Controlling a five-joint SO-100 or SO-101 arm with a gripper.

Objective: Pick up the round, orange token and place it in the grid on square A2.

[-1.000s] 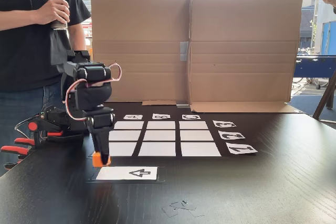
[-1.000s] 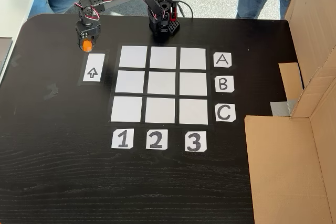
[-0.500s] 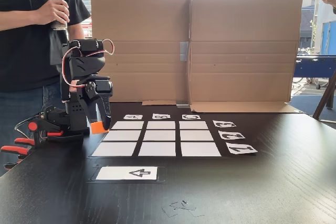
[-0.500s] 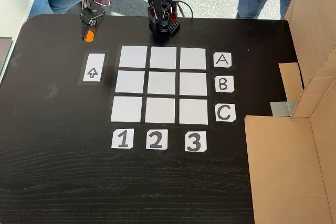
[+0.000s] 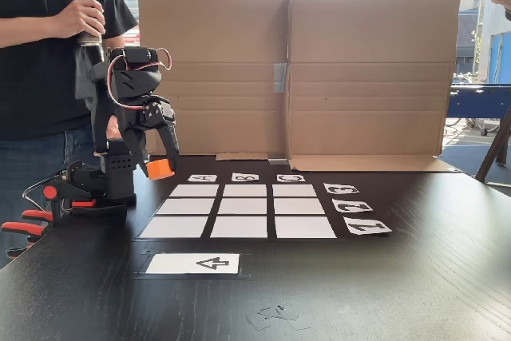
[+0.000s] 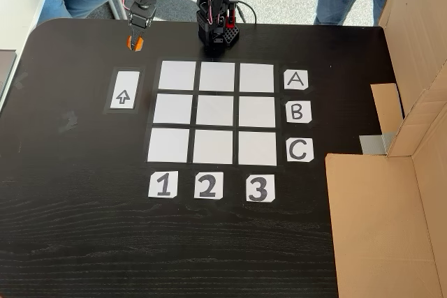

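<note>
My gripper [image 5: 159,164] is shut on the round orange token [image 5: 161,170] and holds it in the air, left of the grid [image 5: 243,207] in the side-on fixed view. From above, the gripper [image 6: 134,38] and the token [image 6: 133,44] hang off the grid's [image 6: 214,112] top-left corner, above the arrow card. Square A2 [image 6: 217,77] is a bare white cell in the row by label A; in the side-on view square A2 [image 5: 190,206] is the middle cell of the left column. Nothing lies on any cell.
A white arrow card [image 5: 194,263] [image 6: 123,90] lies beside the grid. The arm's base [image 6: 216,29] stands at the table's far edge. A cardboard wall [image 5: 359,77] closes one side. A person [image 5: 40,53] stands by the base, near red clamps [image 5: 24,221].
The gripper has risen from the table beside the arrow card, carrying the orange token, and has swung back toward the arm's base and the grid's corner.
</note>
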